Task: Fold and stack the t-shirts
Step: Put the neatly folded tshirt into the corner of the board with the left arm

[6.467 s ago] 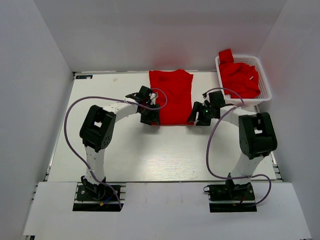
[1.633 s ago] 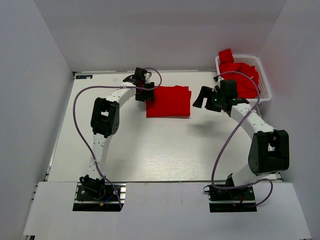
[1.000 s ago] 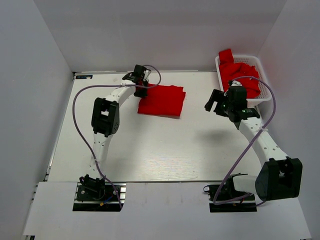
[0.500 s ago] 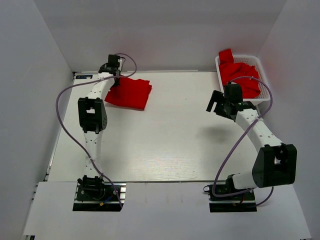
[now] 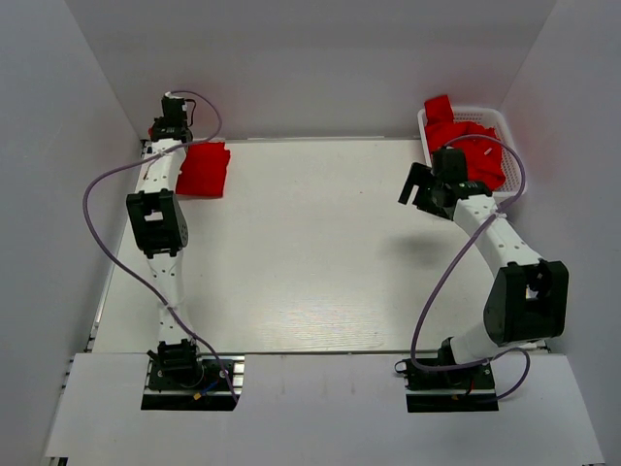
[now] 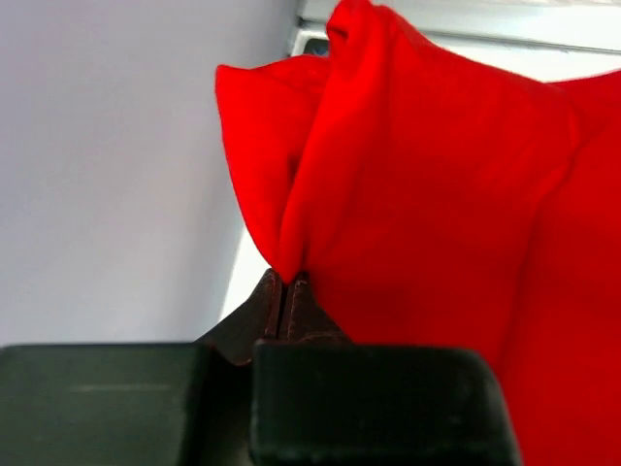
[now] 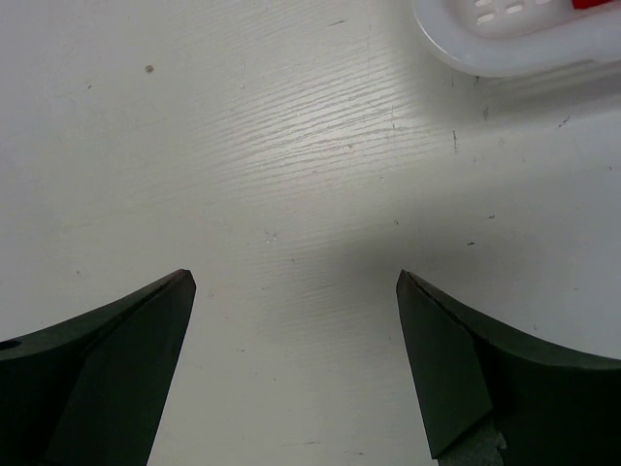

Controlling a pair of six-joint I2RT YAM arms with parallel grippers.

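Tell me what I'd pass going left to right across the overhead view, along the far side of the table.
left end effector → folded red t-shirt that it grips → bare table → right end effector, open → white basket of crumpled t-shirts

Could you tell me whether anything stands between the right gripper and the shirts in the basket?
Nothing loose does. The open right gripper hangs over bare tabletop beside the basket; only the basket's white rim lies between it and the red shirts piled inside.

Left pincer (image 6: pixel 288 291) dragged the folded t-shirt (image 5: pixel 203 170) to the far-left corner.
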